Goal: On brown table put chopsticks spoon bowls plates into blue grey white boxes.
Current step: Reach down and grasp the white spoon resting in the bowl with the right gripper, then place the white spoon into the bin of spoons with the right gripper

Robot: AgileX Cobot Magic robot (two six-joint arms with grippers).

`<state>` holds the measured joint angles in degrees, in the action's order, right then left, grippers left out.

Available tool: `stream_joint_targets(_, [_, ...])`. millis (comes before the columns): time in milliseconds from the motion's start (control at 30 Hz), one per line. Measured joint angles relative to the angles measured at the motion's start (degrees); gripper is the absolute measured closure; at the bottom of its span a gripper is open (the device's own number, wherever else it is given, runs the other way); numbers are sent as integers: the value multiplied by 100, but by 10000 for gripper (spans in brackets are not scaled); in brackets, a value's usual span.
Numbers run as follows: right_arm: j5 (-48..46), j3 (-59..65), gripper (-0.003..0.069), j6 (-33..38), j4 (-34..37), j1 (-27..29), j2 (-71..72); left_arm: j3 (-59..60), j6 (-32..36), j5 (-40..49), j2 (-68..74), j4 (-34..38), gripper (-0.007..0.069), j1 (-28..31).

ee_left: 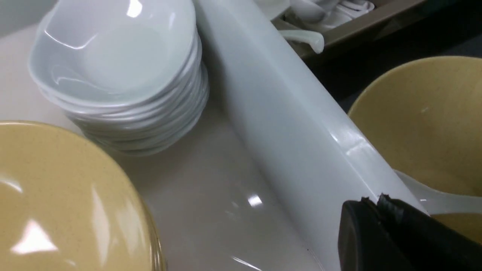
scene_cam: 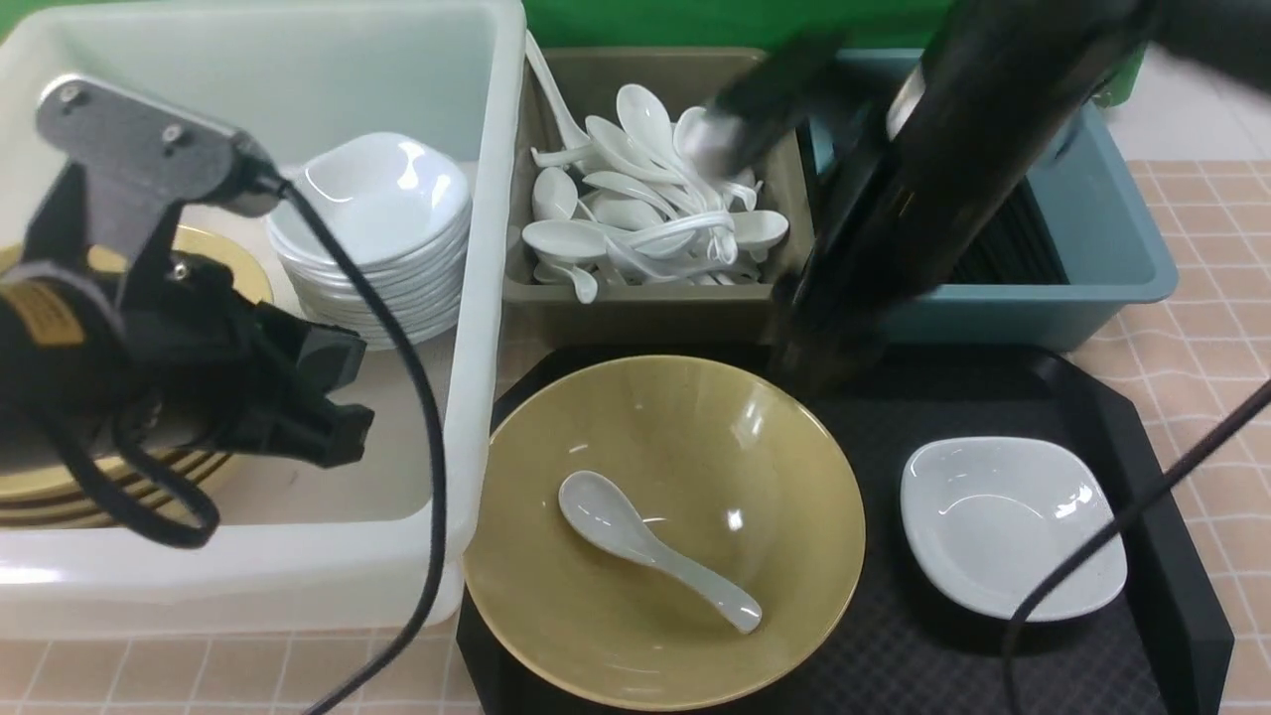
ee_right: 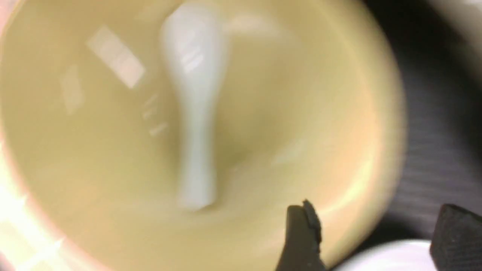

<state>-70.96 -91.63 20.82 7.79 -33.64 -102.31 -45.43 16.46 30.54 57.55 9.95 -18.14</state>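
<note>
A large yellow bowl (scene_cam: pixel 755 457) sits on the black tray (scene_cam: pixel 993 655) with a white spoon (scene_cam: pixel 645 546) lying in it. Beside it is a small white dish (scene_cam: pixel 1013 521). My right gripper (ee_right: pixel 376 218) hangs open and empty above the bowl's rim (ee_right: pixel 301 113), near the dish (ee_right: pixel 384 259); the spoon (ee_right: pixel 194 113) shows blurred. In the front view the right arm is a dark blur. My left gripper (scene_cam: pixel 343 427) is shut and empty inside the white box (scene_cam: pixel 487 298), its tips (ee_left: pixel 371 201) by the box wall.
The white box holds a stack of white bowls (scene_cam: pixel 382 228) and yellow plates (ee_left: pixel 56 195). Behind the tray a grey box (scene_cam: pixel 645 313) holds several white spoons (scene_cam: pixel 645 209), and a blue box (scene_cam: pixel 1112 238) holds black chopsticks (scene_cam: pixel 1013 253). Cables hang across both sides.
</note>
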Motion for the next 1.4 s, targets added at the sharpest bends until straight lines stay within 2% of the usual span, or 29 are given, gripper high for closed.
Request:
stream_joint_targets(200, [474, 327, 174, 46, 0, -692, -552, 12, 0, -221, -24, 7, 623, 2])
stream_joint_targets(567, [882, 327, 163, 51, -13, -829, -1418, 12, 0, -259, -24, 12, 623, 2])
stream_joint_targets(733, [959, 327, 253, 221, 11, -829, -1484, 12, 0, -297, -24, 12, 623, 2])
stream_joint_targets(867, [577, 84, 501, 262, 11, -829, -1502, 12, -156, -302, 185, 78, 623, 2])
stream_joint_targets(1000, [458, -218, 491, 301, -80, -829, -1363, -165, -287, -163, 605, 170, 623, 2])
stream_joint_targets(1167, [450, -1030, 491, 296, -580, -613, -836, -1176, -281, 393, 1363, 159, 623, 2])
stream_joint_targets(1267, [728, -1415, 491, 213, -641, -332, -775, -1742, -277, 524, 1599, 89, 623, 22])
stream_joint_targets(1367, [1847, -1684, 491, -269, -744, 147, -858, -2601, -257, 758, 1986, 70, 623, 218])
stream_joint_targets(1400, [1847, -1684, 491, -293, -779, 170, -869, -2641, -257, 772, 2004, 69, 623, 218])
